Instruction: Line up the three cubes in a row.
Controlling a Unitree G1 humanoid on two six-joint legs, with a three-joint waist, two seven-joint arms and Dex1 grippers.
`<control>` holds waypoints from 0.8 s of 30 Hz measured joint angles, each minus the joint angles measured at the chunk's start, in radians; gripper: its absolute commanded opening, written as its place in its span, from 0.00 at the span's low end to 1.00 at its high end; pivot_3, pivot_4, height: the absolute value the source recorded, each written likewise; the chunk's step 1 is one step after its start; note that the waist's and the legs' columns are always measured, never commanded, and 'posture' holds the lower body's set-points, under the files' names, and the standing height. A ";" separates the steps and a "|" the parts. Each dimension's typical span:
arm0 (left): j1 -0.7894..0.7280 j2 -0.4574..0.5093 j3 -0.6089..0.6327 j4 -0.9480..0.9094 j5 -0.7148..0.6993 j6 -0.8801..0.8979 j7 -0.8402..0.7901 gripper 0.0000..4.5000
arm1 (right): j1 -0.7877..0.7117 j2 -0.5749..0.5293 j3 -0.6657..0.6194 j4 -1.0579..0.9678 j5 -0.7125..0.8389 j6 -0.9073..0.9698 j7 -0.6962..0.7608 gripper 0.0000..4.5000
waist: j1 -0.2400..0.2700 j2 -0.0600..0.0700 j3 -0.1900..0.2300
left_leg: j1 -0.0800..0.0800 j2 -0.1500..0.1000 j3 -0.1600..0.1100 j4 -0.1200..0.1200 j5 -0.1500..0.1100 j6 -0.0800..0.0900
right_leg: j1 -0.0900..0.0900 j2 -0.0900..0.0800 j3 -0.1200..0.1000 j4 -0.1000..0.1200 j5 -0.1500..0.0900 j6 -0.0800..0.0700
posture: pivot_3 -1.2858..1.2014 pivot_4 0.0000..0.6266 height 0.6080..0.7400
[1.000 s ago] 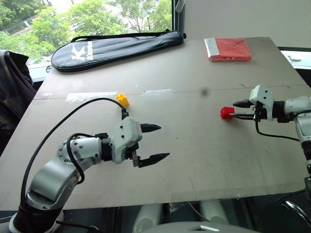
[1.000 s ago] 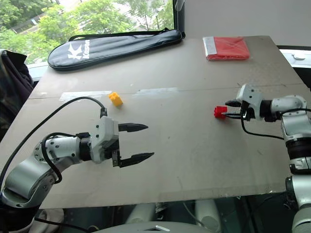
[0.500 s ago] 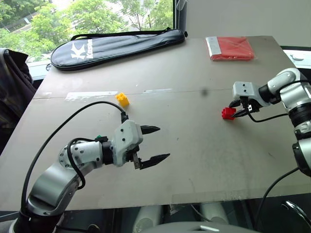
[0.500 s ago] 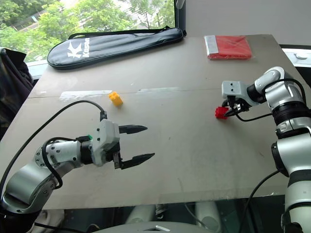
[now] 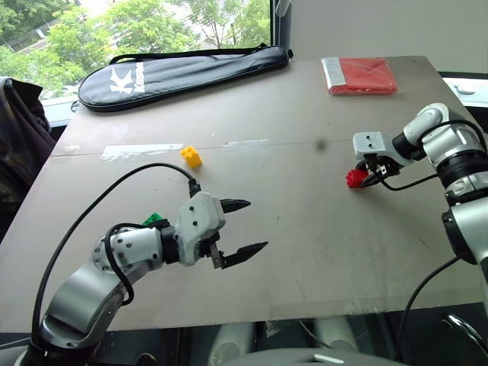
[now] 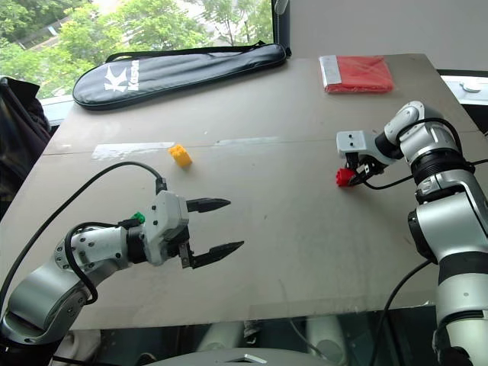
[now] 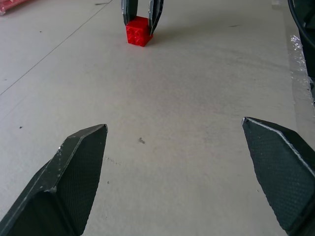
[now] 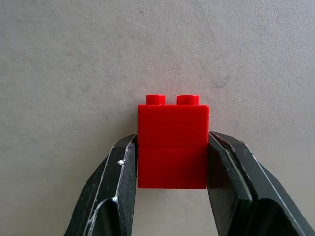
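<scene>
glossy plastic red cube (image 8: 172, 146) — matt table (image 5: 305, 229)

Bright, even daylight from window (image 5: 152, 23) behind table (image 5: 305, 244); soft faint shadows; trees outside slightly overexposed; frames sharp, no motion blur.

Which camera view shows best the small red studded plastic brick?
The right wrist view: the small red studded plastic brick is close, with the right gripper shut on it. The left wrist view shows it far off; both eye views show it small on the table.
</scene>
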 measured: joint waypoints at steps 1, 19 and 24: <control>0.000 0.000 0.000 0.000 0.000 0.000 0.000 1.00 | -0.001 0.003 0.000 0.002 -0.004 -0.002 -0.003 0.41 | 0.000 0.000 0.000 | 0.000 0.000 0.000 0.000 0.000 0.000 | 0.000 0.000 0.000 0.000 0.000 0.000 | 0.52 0.24 0.79; 0.020 -0.018 0.020 0.020 -0.003 -0.006 -0.011 1.00 | 0.506 0.079 -0.482 -0.575 0.682 0.366 0.048 0.29 | 0.005 0.000 0.000 | 0.000 0.000 -0.003 0.001 0.000 0.000 | 0.000 -0.001 -0.001 0.004 0.000 0.000 | 0.52 0.24 0.79; 0.005 -0.010 0.042 0.061 -0.006 -0.010 -0.047 1.00 | 0.765 0.224 -0.561 -0.823 0.871 0.400 -0.013 0.29 | 0.003 0.000 0.000 | 0.002 0.000 -0.001 0.001 0.000 0.000 | -0.001 -0.001 0.001 0.010 0.000 0.000 | 0.52 0.24 0.79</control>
